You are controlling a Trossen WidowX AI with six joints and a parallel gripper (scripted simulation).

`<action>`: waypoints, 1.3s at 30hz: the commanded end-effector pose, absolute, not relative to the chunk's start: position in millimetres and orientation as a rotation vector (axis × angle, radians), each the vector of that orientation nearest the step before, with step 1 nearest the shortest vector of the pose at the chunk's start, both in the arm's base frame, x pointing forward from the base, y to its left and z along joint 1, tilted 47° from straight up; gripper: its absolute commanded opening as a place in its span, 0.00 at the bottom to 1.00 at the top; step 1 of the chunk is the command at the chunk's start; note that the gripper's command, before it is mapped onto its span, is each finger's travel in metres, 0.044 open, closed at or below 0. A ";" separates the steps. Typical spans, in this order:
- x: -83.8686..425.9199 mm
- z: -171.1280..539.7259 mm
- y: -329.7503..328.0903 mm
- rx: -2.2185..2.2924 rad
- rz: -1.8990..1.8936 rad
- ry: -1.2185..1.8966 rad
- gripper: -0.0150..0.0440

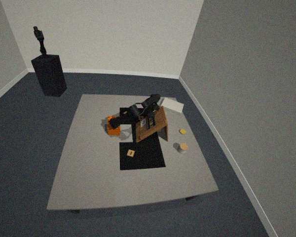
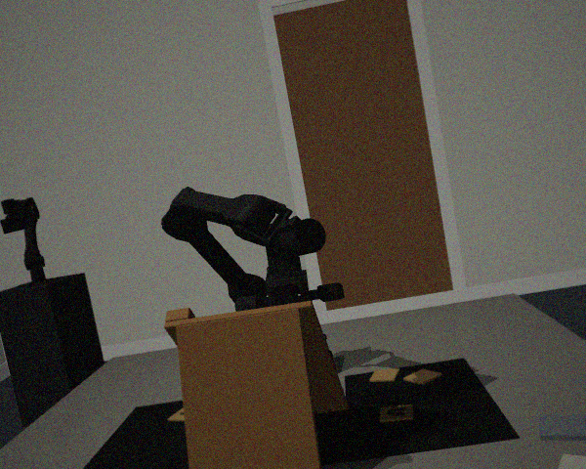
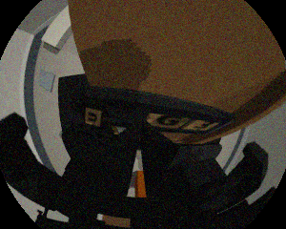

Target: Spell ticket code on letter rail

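The wooden board (image 1: pixel 160 116) (image 2: pixel 247 383) (image 3: pixel 181 48) slopes above the black mat (image 1: pixel 148 160). Its dark rail (image 3: pixel 181 102) holds two tiles side by side, a G tile (image 3: pixel 168 121) and a 3 tile (image 3: pixel 203 125), seen at a slant. The pale ticket (image 1: pixel 143 123) is on the board; its print is unreadable. My gripper (image 3: pixel 141 122) is shut and empty, close to the rail beside the G tile; the exterior view has it partly hidden behind the board. Loose tiles lie on the mat: one tile (image 1: pixel 130 153) in front, and several (image 2: pixel 384 374) (image 2: pixel 422 376) (image 2: pixel 396 412) on the other side.
An orange box (image 1: pixel 113 131) stands beside the board, under part of the arm. A white block (image 1: pixel 172 104) (image 3: pixel 57 31) lies behind it. A yellow disc (image 1: pixel 182 131) and a tan-topped cylinder (image 1: pixel 183 147) are at the right. A flat bluish item (image 2: pixel 570 426) (image 3: pixel 47 80) lies beyond the mat.
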State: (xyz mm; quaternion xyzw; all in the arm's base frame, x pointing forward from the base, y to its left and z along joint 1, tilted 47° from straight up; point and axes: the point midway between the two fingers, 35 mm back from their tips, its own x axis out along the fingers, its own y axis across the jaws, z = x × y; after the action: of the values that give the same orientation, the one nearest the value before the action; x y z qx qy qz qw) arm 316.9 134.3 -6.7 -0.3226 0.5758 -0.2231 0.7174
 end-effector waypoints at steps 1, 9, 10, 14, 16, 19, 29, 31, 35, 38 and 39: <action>320.4 -6.6 134.9 -0.714 -0.490 1.268 0.25; 323.7 -8.2 133.3 -0.714 -0.490 1.268 0.25; 324.1 -8.4 133.1 -0.714 -0.490 1.268 0.25; 325.8 -9.2 132.4 -0.714 -0.490 1.268 0.25; 326.4 -9.5 132.1 -0.714 -0.490 1.268 0.25; 326.0 -9.5 131.9 -0.714 -0.490 1.268 0.25; 323.4 -7.4 129.1 -0.715 -0.490 1.268 0.25; 323.1 -6.8 128.3 -0.715 -0.491 1.268 0.25; 322.8 -6.0 127.1 -0.715 -0.491 1.268 0.25; 322.8 -5.4 126.4 -0.715 -0.491 1.268 0.25; 322.8 -5.2 126.1 -0.715 -0.491 1.268 0.25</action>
State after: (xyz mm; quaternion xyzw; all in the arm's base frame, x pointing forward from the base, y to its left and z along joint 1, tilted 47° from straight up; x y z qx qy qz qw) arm 323.8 128.0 -5.9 -0.3197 0.5737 -0.2226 0.7205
